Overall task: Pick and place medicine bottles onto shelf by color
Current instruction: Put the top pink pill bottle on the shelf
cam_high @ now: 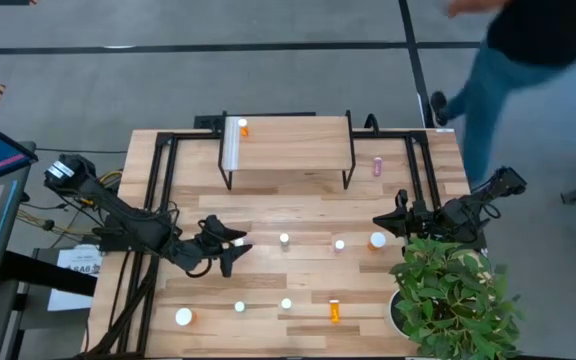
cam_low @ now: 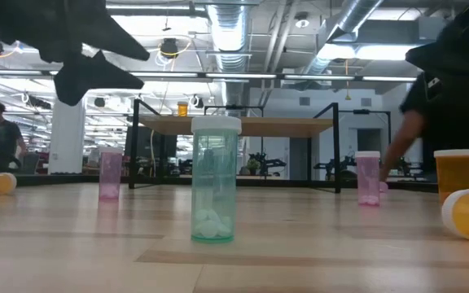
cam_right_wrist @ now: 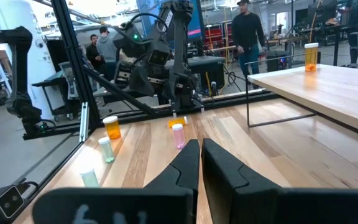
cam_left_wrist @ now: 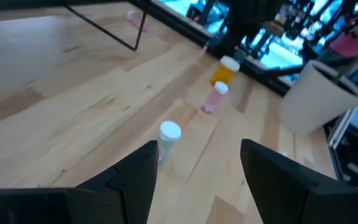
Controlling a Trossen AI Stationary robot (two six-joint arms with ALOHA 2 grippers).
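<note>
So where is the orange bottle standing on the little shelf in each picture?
High view: orange bottle at the shelf's left end.
Low view: far back, atop the shelf.
Left wrist view: not in it.
Right wrist view: far off, on the shelf top.
Shared landmark: the shelf.

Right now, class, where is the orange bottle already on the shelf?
In the high view, the orange white-capped bottle stands alone at the wooden shelf's left end, beside its white strip.

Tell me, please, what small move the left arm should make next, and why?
Probably ease the open left gripper forward and down around the upright pale green white-capped bottle just ahead of its fingers; nothing is held, and the light wooden shelf carries only one orange bottle.
</note>
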